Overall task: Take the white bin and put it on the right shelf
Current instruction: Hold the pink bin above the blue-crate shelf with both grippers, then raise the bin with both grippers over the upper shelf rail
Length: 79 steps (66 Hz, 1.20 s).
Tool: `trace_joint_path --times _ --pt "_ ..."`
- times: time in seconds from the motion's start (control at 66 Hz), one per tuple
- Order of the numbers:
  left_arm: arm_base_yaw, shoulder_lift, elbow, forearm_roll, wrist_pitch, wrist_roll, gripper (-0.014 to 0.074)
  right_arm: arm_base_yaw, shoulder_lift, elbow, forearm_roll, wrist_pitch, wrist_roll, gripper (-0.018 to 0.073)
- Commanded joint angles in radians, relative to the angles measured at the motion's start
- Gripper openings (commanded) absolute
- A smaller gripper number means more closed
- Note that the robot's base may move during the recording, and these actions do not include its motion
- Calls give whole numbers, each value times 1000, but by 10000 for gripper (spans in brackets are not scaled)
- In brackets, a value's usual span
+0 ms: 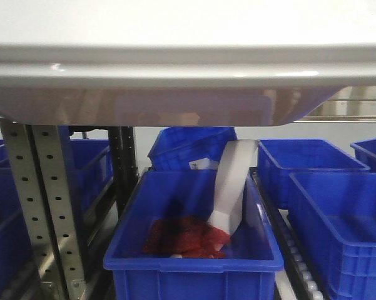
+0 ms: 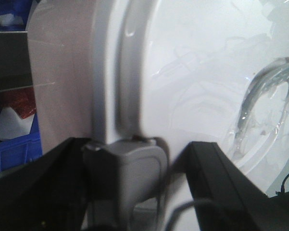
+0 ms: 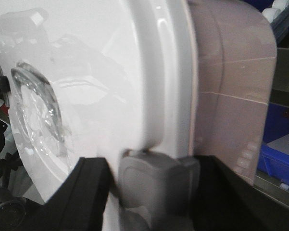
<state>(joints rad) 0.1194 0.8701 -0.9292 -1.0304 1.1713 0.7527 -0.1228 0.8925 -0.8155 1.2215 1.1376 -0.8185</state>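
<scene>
Front view: The white bin [image 1: 175, 81] fills the whole top of the picture, from 9 o'clock across to 3 o'clock. It is up in the air, above the blue crates. We see its white lid [image 1: 175, 25] on top and its pinkish tub under that. At 3 o'clock a bit of the right shelf [image 1: 356, 106] peeks out past the bin's corner, all shiny. At 6 o'clock sits a blue crate [image 1: 194, 259] with red stuff [image 1: 181, 234] and a tall white pack [image 1: 233, 184] inside. At 8 o'clock stands a metal post [image 1: 40, 200] full of holes.

Left wrist view: The bin looks tipped on its side here. The lid is at 3 o'clock, with its handle dip [image 2: 264, 106]. The pinkish tub is at 9 o'clock. The left gripper [image 2: 130, 168] is at 6 o'clock. One grey pad [image 2: 132, 180] pushes on the lid's rim. The other pad is hidden, so I cannot tell if the jaws are pinching or spread.

Right wrist view: The lid is at 9 o'clock and the tub at 3 o'clock. The right gripper [image 3: 158, 180] is at 6 o'clock, one grey pad touching the rim. I cannot tell how its jaws stand either.
</scene>
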Motion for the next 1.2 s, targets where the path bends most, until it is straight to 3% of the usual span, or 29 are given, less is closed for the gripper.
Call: trace_joint_path --times 0.0,0.53,0.696,0.908,1.075,1.181 --pt "-16 -9 -28 -201 125 14 283 9 -17 -32 193 115 -4 423" --pt "-16 10 -32 -213 26 16 283 9 -14 -37 232 -41 -3 423" --pt "-16 89 -61 -328 20 39 283 9 15 -37 309 -57 -3 423" --pt "-16 214 -153 -368 -7 46 283 9 91 -73 357 -66 -3 423" --pt "-16 324 -233 -393 -10 60 283 9 174 -192 389 -84 1 423" --pt "-27 395 -278 -448 -20 78 283 9 249 -272 389 -89 18 423"
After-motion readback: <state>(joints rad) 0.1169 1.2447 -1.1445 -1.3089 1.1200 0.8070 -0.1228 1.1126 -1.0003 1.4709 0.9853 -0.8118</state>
